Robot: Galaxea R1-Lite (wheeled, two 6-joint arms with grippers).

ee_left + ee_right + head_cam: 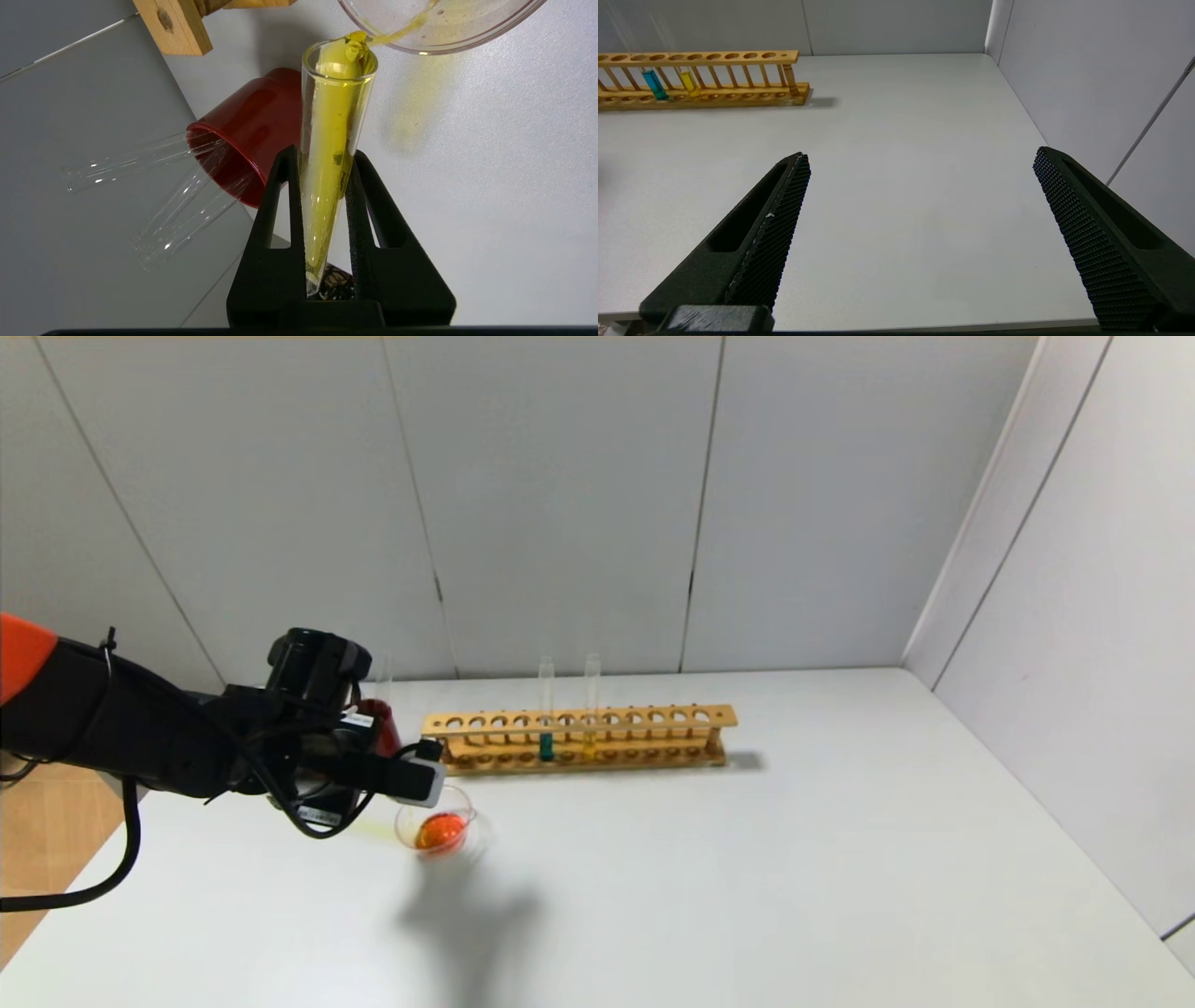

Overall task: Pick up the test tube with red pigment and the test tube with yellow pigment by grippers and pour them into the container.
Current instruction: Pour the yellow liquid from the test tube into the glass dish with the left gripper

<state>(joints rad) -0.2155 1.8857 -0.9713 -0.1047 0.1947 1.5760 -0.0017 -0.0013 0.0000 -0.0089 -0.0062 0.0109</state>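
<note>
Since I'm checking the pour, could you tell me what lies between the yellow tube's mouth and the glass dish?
Only a thin yellow stream, seen in the left wrist view.

Left gripper (425,782) above rim of the container (464,845) holding orange liquid; wooden rack (579,738) behind, with green and yellow tubes.

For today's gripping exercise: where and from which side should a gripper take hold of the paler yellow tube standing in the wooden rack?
Grip the paler yellow tube on its bare glass above the wooden rack, coming level from the front with one finger on each side. It stands upright, and its lower part sits behind the rack's rails. The green tube stands close beside it.
</note>
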